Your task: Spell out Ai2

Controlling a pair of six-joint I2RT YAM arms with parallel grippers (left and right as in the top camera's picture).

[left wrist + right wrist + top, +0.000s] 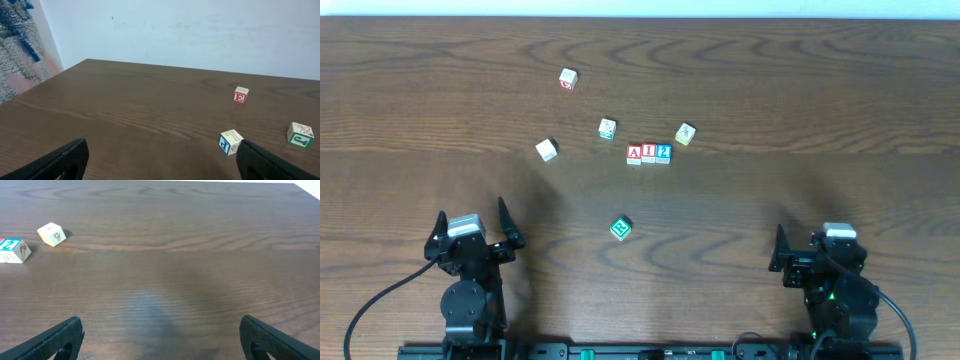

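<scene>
Three white-faced cubes stand side by side in a row at mid-table: the red A, the red I and the blue 2, reading Ai2 from left to right. The 2 cube also shows at the left edge of the right wrist view. My left gripper is open at the near left, far from the row, with nothing between its fingers. My right gripper is open at the near right over bare wood.
A green-marked cube lies in front of the row. A yellowish cube sits just behind the 2. Three more cubes lie to the left: one with green marks, one with a blue F, one with a red E.
</scene>
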